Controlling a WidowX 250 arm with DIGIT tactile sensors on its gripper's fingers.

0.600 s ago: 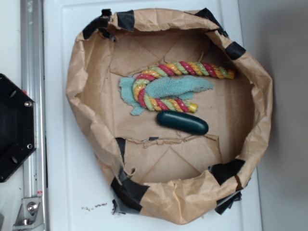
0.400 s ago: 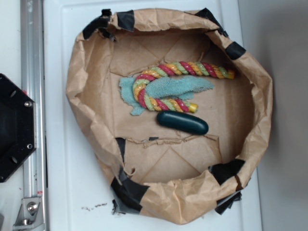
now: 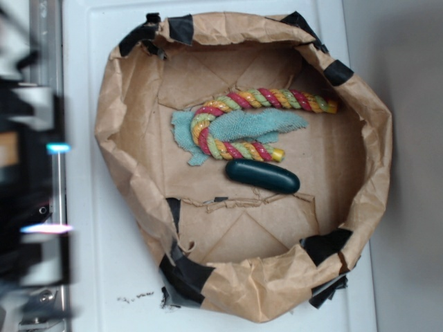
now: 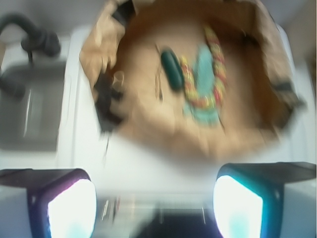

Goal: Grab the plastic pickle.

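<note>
Nothing of the grab is done yet: the plastic pickle (image 3: 262, 176) lies untouched on the floor of the brown paper basket (image 3: 111, 117), just at 6 o'clock of the braided rope (image 3: 235, 124) and teal cloth (image 3: 256, 126). Blurred in the wrist view, the tool (image 4: 154, 204) hangs outside the basket rim with its pads spread wide, gripping nothing. Reaching in, descending and closing all remain. Beneath the basket is a white desk (image 3: 104, 277); a grey sink (image 4: 29, 106) sits at 6 o'clock.
</note>
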